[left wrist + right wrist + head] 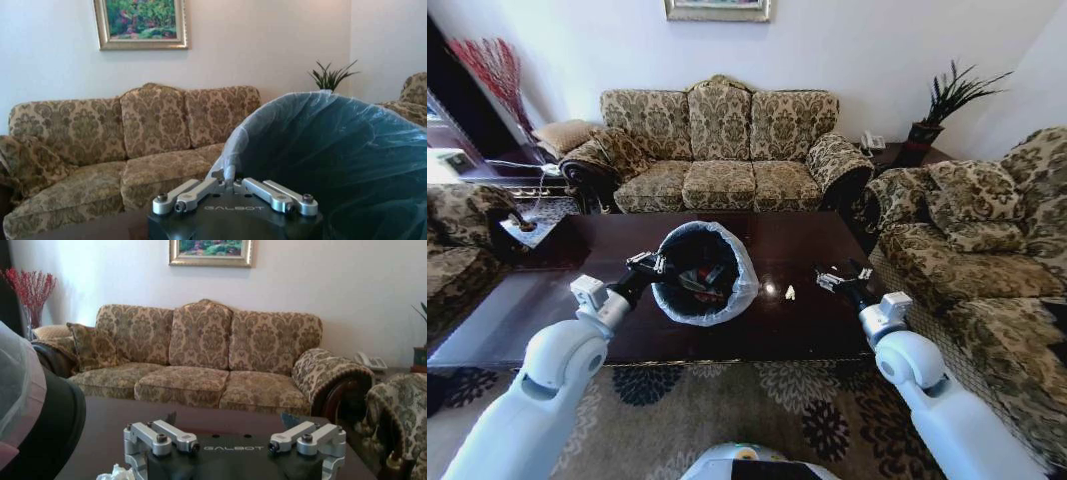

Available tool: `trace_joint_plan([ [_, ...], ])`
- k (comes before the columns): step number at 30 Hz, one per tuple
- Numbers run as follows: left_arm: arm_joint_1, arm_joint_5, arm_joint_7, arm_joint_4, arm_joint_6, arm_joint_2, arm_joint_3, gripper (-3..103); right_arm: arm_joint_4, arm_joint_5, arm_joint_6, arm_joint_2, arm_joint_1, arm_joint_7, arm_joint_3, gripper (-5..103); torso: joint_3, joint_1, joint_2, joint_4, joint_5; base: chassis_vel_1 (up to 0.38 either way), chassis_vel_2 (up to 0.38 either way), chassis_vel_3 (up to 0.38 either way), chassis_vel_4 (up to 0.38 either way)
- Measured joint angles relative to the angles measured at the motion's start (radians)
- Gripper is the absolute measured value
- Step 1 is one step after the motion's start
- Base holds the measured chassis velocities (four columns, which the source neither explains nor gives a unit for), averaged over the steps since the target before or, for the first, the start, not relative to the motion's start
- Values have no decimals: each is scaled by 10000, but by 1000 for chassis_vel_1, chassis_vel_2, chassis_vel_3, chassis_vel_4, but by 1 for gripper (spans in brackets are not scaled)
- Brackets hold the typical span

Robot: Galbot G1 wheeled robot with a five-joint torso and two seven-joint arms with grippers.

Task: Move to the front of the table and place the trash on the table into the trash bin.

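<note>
One white scrap [789, 292] on table [607, 250] beside spread right gripper [839, 279], left gripper [649, 264] pinching trash bin [739, 285] rim

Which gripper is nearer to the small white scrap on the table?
Right. The right gripper hovers just beside the white scrap, open. The left gripper is across the trash bin, shut on its rim.

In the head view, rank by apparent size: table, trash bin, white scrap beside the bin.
1. the table
2. the trash bin, held tilted by the left gripper
3. the white scrap, smallest
</note>
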Motion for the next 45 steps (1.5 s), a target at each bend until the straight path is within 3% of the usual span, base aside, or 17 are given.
trace_joint_plan([
  [7,29,100,15,11,-120,-32,41,0,-2,-9,4,1,-1,-6,5,100,0,0,0,-2,6,0,0,0,0],
  [9,218,622,174,100,-709,-314,242,0,-253,-454,292,249,-186,-285,296,100,0,0,0,5,-15,0,0,0,0],
  [10,273,822,306,159,-917,-381,264,0,-508,-833,519,490,-378,-505,552,100,0,0,0,0,-3,0,0,0,0],
  [18,335,597,335,221,-1370,-487,293,0,-686,-938,538,804,-560,-1042,838,100,0,0,0,-1,3,0,0,0,0],
  [29,296,749,107,221,-1016,-437,156,0,-622,-841,481,729,-533,-1644,523,100,0,0,0,-1,1,0,0,0,0],
  [45,324,902,259,232,-973,-560,164,0,-729,-1127,503,756,-559,-2003,442,100,0,0,0,-1,1,10,7,7,9],
])
